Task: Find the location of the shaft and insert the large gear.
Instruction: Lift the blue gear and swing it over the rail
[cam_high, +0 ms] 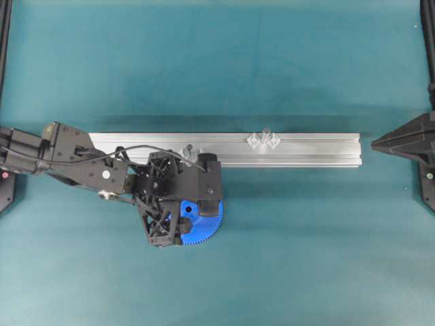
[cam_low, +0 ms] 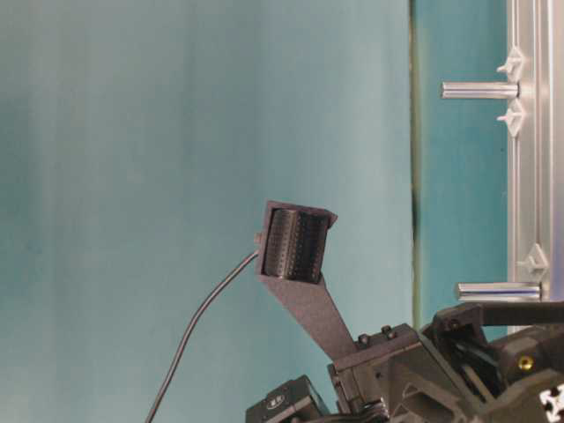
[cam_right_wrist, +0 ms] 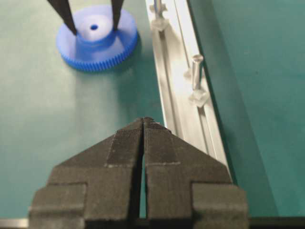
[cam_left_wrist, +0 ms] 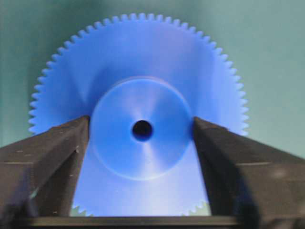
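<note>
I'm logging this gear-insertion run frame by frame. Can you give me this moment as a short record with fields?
gear: blue gear held above the green mat, beside the rail
left gripper: left gripper straddles the gear's hub, a finger on each side
right gripper: right gripper shut, empty, away from the gear
shafts: two upright pins on the rail, near one, far one
insertion: not yet done

Overhead view: left pincer (cam_high: 197, 210) covers most of large gear (cam_high: 204, 227); only toothed arc shows. Nearer shaft (cam_high: 189, 151) partly masked by arm. Right pincer (cam_high: 375, 143) cut off at frame edge. Left wrist view: gear lower rim hidden behind fingers (cam_left_wrist: 47, 157); pads touch hub.
</note>
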You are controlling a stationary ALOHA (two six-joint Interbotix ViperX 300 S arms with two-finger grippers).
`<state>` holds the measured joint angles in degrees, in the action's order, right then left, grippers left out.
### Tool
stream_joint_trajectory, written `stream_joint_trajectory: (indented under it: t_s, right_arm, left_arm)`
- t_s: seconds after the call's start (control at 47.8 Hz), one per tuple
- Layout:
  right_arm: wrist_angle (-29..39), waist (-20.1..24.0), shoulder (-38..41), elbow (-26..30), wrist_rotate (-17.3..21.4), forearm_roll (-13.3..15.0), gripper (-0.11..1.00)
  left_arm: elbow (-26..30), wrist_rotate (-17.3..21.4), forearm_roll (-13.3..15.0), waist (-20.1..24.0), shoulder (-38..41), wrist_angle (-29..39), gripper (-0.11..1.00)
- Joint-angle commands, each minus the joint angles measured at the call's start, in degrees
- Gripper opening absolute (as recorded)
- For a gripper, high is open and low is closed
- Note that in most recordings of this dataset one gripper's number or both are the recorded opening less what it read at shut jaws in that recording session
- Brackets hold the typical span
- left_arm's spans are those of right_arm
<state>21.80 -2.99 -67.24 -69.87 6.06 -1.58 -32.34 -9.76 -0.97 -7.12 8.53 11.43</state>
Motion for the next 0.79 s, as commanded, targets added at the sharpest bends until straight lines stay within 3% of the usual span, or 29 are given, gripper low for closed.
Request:
stream_joint_trajectory:
  t_s: [0.0,0.523,0.774]
  right_arm:
    - [-0.6,-0.1,0.2,0.4,0.4,0.0,0.00]
    - [-0.4,-0.1,0.2,0.4,0.4,0.0,0.00]
    - [-0.5,-0.2,0.1,0.5,0.4,0.0,0.00]
  left_arm:
    - [1.0,-0.1,-0.1,0.2,-0.5,-0.4,0.72]
    - [3.2,0.2,-0.1,0.2,-2.1,0.1,0.72]
    - [7.4,0.4,-0.1,0.2,-3.5,4.8,0.72]
